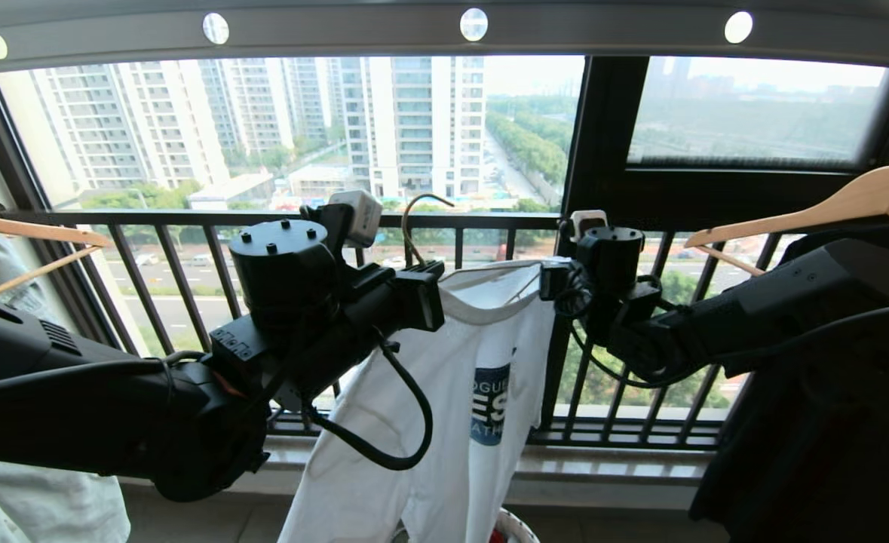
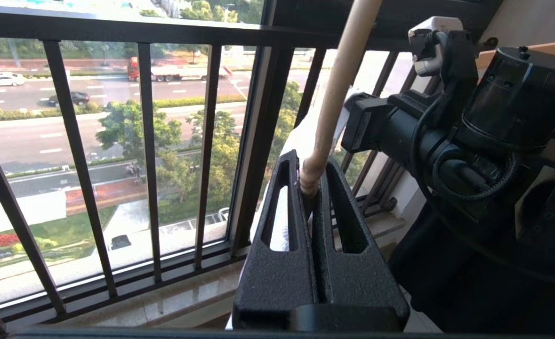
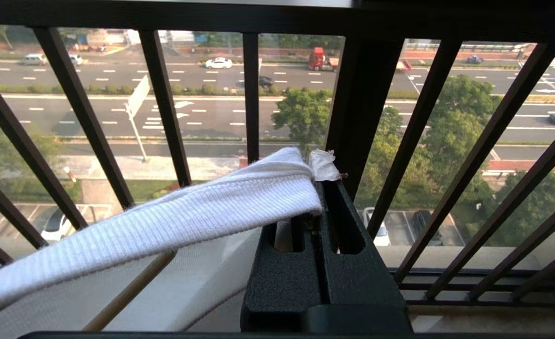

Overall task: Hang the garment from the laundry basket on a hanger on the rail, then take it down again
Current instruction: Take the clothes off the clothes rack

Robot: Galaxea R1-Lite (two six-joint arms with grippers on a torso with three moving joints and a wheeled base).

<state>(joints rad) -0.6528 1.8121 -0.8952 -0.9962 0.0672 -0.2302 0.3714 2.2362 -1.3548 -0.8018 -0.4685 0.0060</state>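
Jaws of left gripper (image 2: 312,181) clamped on neck of thin beige wire hanger (image 2: 338,89); jaws of right gripper (image 3: 322,188) pinched on ribbed collar of white short-sleeved T-shirt with navy chest graphic (image 1: 444,407). Shirt held mid-air between both grippers, before black barred window railing (image 1: 188,256), below long grey perforated metal rail (image 1: 338,30). Rim of small round white woven basket (image 1: 516,528) seen beneath. Judgement: collar to be kept stretched open, hanger end fed in under it, hook kept upright for rail.
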